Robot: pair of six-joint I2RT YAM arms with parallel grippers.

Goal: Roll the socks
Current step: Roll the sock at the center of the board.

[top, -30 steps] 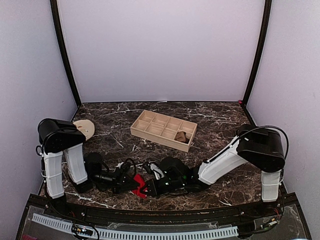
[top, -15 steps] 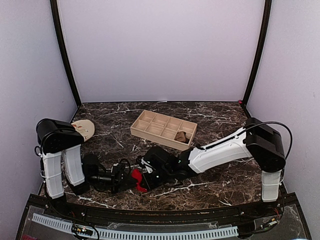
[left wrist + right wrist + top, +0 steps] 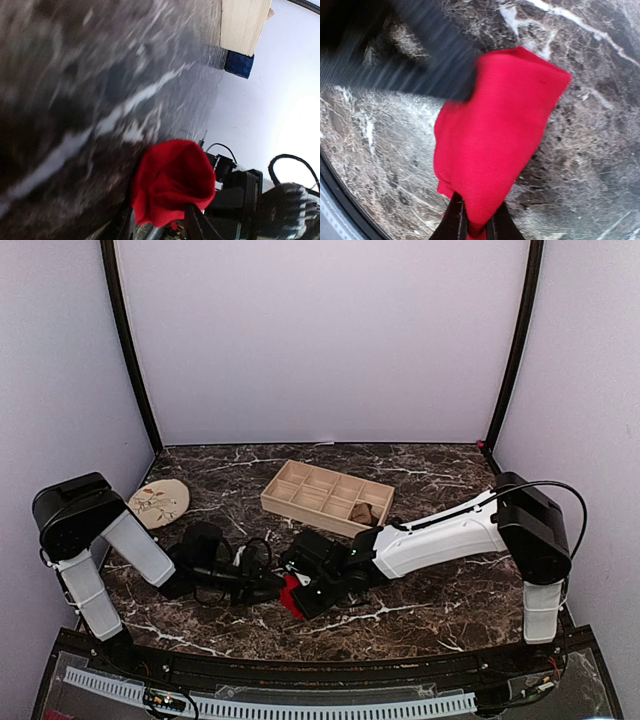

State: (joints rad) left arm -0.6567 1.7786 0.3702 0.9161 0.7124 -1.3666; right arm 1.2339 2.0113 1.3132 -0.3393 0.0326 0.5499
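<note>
The red sock (image 3: 293, 595) is a bunched bundle low over the marble table (image 3: 440, 615), near the front, between the two grippers. My right gripper (image 3: 303, 592) is shut on one end of it; in the right wrist view the sock (image 3: 495, 140) hangs out from the pinched fingers (image 3: 454, 220). My left gripper (image 3: 268, 585) reaches in from the left. Its fingers (image 3: 200, 222) stand apart on either side of the sock's lower edge (image 3: 172, 180). The tan-brown sock (image 3: 362, 512) lies as a small bundle in a right-hand compartment of the wooden tray (image 3: 300, 485).
The divided wooden tray sits mid-table behind the grippers; its corner (image 3: 245, 25) shows in the left wrist view. A round beige patterned disc (image 3: 158, 503) lies at the left. Purple walls close in the table on three sides.
My left jaws have spread apart on the red sock. The right arm has moved slightly back, carrying the sock a little away from the front edge. The left arm's elbow dropped, uncovering the disc.
</note>
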